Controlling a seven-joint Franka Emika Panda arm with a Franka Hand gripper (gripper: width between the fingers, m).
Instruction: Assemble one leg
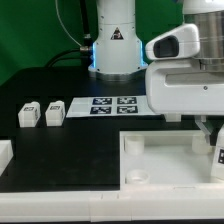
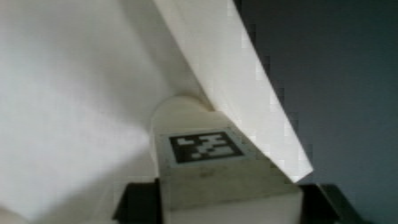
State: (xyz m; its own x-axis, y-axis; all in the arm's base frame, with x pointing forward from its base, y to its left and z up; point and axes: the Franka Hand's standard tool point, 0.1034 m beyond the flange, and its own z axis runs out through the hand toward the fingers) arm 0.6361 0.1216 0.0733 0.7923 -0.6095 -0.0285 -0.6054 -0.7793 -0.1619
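The tool (image 2: 217, 205) is closing on a leg (image 2: 221, 160), its dark fingers (image 2: 143, 205) on both sides of it, tag facing the wrist camera. Right beside the leg rises the tray (image 1: 160, 155) wall. Well away from the tool, two more legs (image 1: 42, 113) stand on the surface (image 1: 60, 160) near the marker board (image 1: 108, 104).

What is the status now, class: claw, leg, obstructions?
Claw closing on tagged leg. Leg at the tray, near its edge. Two spare legs sit apart. Nothing blocking visible.
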